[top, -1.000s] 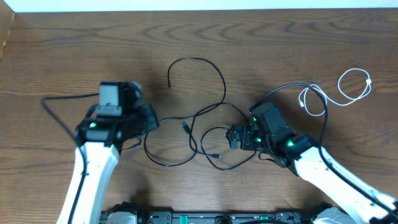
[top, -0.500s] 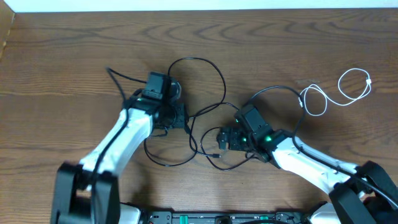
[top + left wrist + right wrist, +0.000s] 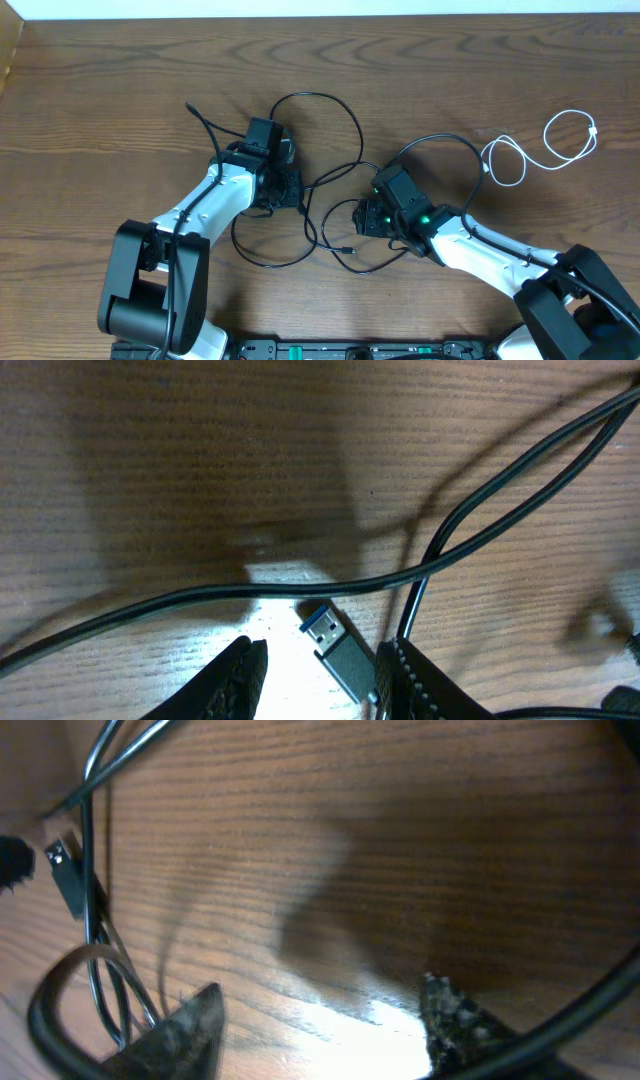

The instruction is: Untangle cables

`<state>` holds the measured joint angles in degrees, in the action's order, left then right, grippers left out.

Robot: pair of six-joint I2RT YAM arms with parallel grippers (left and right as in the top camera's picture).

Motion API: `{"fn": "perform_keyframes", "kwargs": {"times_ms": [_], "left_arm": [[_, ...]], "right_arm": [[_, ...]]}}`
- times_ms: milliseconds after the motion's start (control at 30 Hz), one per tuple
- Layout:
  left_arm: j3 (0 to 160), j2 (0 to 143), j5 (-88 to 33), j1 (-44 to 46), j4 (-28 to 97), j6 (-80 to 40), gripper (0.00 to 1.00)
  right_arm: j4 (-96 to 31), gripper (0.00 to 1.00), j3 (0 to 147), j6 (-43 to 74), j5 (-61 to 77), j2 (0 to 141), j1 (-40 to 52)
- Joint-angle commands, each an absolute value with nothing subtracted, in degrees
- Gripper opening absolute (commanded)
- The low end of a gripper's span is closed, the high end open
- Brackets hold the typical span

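Several thin black cables point(image 3: 335, 178) lie crossed and looped at the table's middle. The short white cable point(image 3: 560, 150) lies apart at the far right. My left gripper point(image 3: 290, 190) is at the tangle's left side. In the left wrist view its jaws point(image 3: 320, 678) stand open around a grey USB plug point(image 3: 338, 648) with a blue tongue. The plug lies flat, close against the right finger point(image 3: 412, 682). My right gripper point(image 3: 366, 215) is at the tangle's right side. Its jaws point(image 3: 318, 1030) are open over bare wood, with black cable loops point(image 3: 95, 960) just to their left.
A small plug point(image 3: 347, 247) ends one loop near the table's front. Another black cable end point(image 3: 272, 138) lies behind the left gripper. The thick black wires run along the arms and loop above them. A pale wall edge point(image 3: 320, 8) bounds the back.
My left arm swung from the left side in to the tangle and its jaws opened around the USB plug. My right gripper shifted slightly left and its jaws narrowed.
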<state>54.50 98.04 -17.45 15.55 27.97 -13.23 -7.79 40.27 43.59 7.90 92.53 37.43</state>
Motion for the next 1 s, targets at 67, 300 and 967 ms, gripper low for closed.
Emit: {"fn": "perform_keyframes", "kwargs": {"times_ms": [67, 300, 967], "left_arm": [[54.6, 98.5, -16.4, 15.6, 27.8, -12.7, 0.43], [54.6, 98.5, -16.4, 15.6, 27.7, -12.7, 0.43], [54.5, 98.5, -3.1, 15.6, 24.5, -9.0, 0.47]], "right_arm": [[-8.6, 0.33, 38.4, 44.2, 8.1, 94.5, 37.7], [-8.6, 0.34, 38.4, 44.2, 8.1, 94.5, 37.7], [-8.6, 0.64, 38.4, 41.2, 16.3, 91.9, 37.9]]}}
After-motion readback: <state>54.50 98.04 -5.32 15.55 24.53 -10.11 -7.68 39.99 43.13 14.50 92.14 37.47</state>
